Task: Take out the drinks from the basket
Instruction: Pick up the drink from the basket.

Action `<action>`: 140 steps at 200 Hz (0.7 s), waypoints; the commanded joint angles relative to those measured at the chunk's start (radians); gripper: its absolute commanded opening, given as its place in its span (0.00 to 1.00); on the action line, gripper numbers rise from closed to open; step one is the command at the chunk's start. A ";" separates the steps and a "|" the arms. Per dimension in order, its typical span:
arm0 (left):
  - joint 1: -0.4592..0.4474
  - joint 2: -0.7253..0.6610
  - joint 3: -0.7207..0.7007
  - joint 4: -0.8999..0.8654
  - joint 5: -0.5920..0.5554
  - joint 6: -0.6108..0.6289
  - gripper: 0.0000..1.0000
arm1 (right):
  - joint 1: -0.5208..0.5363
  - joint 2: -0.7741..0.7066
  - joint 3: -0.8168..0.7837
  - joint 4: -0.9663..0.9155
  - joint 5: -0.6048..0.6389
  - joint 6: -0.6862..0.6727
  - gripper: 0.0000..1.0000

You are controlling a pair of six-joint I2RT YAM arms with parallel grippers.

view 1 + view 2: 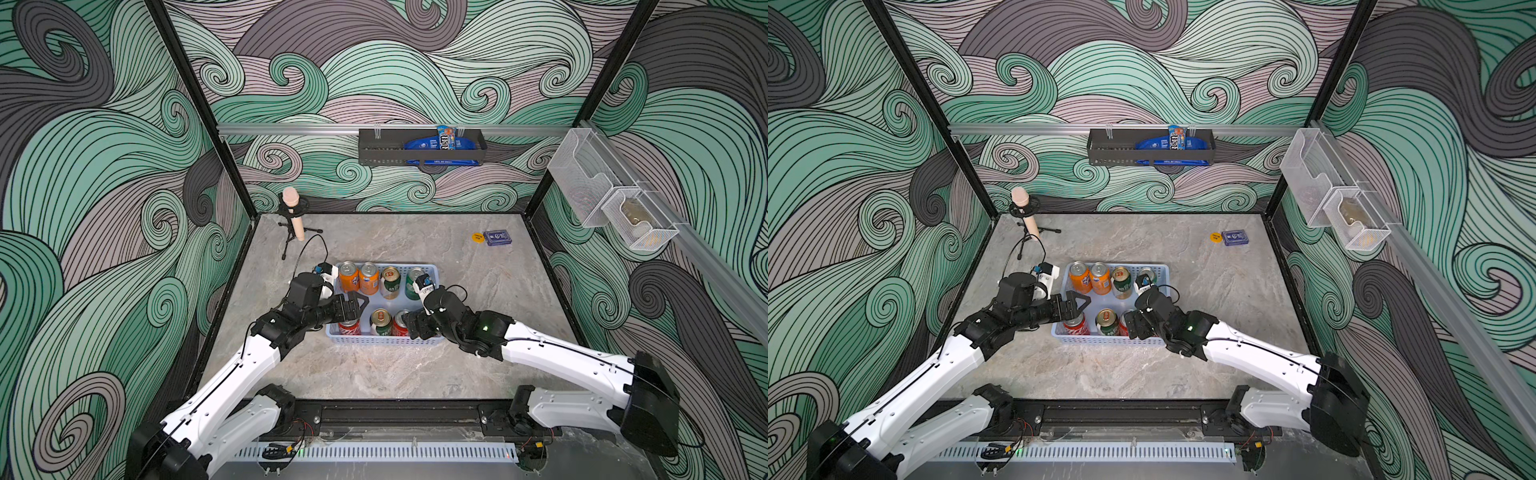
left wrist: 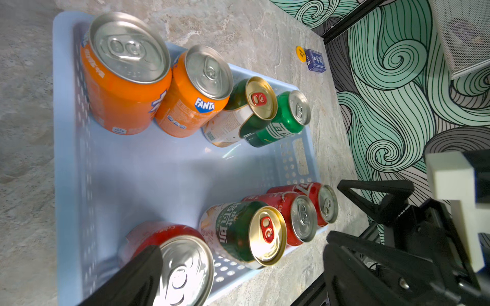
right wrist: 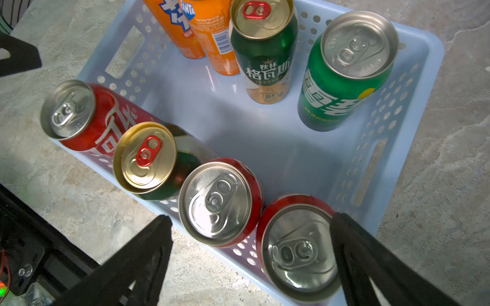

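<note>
The light-blue basket (image 1: 382,341) (image 2: 159,180) (image 3: 265,132) sits mid-table and holds the drinks. Its far row has two orange cans (image 1: 348,276) (image 1: 369,277), a green-and-cream can (image 1: 390,282) and a green can (image 3: 342,79). The near row holds a red can (image 1: 349,326) (image 2: 183,267), a gold-topped can (image 1: 380,322) and two red cans (image 3: 220,201) (image 3: 297,249). My left gripper (image 1: 353,309) (image 2: 244,246) hangs open over the near-left red can. Over the basket's near-right corner, my right gripper (image 1: 411,326) (image 3: 249,235) stands open, the end red can between its fingers, untouched.
A microphone on a small tripod (image 1: 293,212) stands at the back left. A blue card box (image 1: 497,238) and a yellow disc (image 1: 478,237) lie at the back right. A black rack (image 1: 419,147) and white mesh bins (image 1: 602,195) hang on the walls.
</note>
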 commanded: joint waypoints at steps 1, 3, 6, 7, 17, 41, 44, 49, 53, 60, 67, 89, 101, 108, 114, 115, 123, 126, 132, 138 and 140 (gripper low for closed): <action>-0.013 -0.006 0.039 0.010 -0.027 -0.005 0.97 | 0.005 -0.008 0.006 -0.059 0.064 -0.013 0.93; -0.013 -0.006 0.039 0.010 -0.028 -0.005 0.97 | 0.005 -0.009 0.005 -0.063 0.071 -0.013 0.93; -0.015 -0.006 0.038 0.011 -0.029 -0.005 0.97 | 0.004 -0.010 0.006 -0.071 0.080 -0.014 0.93; -0.015 -0.006 0.038 0.010 -0.029 -0.005 0.97 | 0.003 -0.010 0.006 -0.073 0.083 -0.014 0.93; -0.016 -0.006 0.038 0.007 -0.036 0.000 0.97 | 0.004 -0.016 0.009 -0.095 0.105 -0.016 0.94; -0.016 -0.006 0.037 0.000 -0.050 0.013 0.98 | 0.003 -0.032 0.010 -0.120 0.108 -0.033 0.96; -0.016 -0.006 0.038 0.006 -0.042 0.012 0.99 | 0.004 -0.032 0.010 -0.123 0.106 -0.034 0.96; -0.017 -0.007 0.037 0.018 -0.022 0.012 0.99 | 0.004 -0.032 0.009 -0.128 0.103 -0.037 0.96; -0.017 -0.010 0.036 0.027 -0.008 0.010 0.99 | 0.004 -0.031 0.010 -0.134 0.100 -0.038 0.96; -0.016 -0.016 0.035 0.048 0.009 -0.005 0.99 | 0.003 -0.026 0.010 -0.144 0.098 -0.041 0.96; -0.017 -0.024 0.030 0.072 0.019 -0.020 0.99 | 0.002 -0.022 0.013 -0.157 0.098 -0.043 0.96; -0.017 -0.050 0.006 0.136 0.022 -0.052 0.99 | 0.002 -0.009 0.013 -0.173 0.092 -0.050 0.96; -0.016 -0.058 -0.006 0.151 0.009 -0.055 0.99 | 0.002 -0.006 0.010 -0.175 0.092 -0.053 0.95; -0.017 -0.063 -0.008 0.152 0.003 -0.054 0.99 | 0.002 -0.004 0.010 -0.177 0.095 -0.056 0.95; -0.017 -0.064 -0.009 0.149 0.002 -0.051 0.99 | 0.003 -0.002 0.011 -0.180 0.097 -0.058 0.95; -0.017 -0.064 -0.009 0.149 0.001 -0.050 0.99 | 0.003 -0.002 0.010 -0.180 0.098 -0.058 0.95; -0.017 -0.064 -0.008 0.148 0.000 -0.047 0.99 | 0.002 0.000 0.013 -0.180 0.100 -0.060 0.95; -0.016 -0.064 -0.009 0.148 -0.002 -0.046 0.98 | 0.002 0.000 0.014 -0.180 0.101 -0.062 0.95; -0.017 -0.063 -0.010 0.148 -0.003 -0.045 0.99 | 0.002 0.005 0.017 -0.180 0.101 -0.068 0.94; -0.017 -0.060 -0.011 0.152 -0.005 -0.044 0.99 | 0.003 0.010 0.019 -0.180 0.102 -0.075 0.94; -0.016 -0.058 -0.013 0.152 -0.005 -0.043 0.99 | 0.002 0.010 0.020 -0.180 0.104 -0.078 0.94</action>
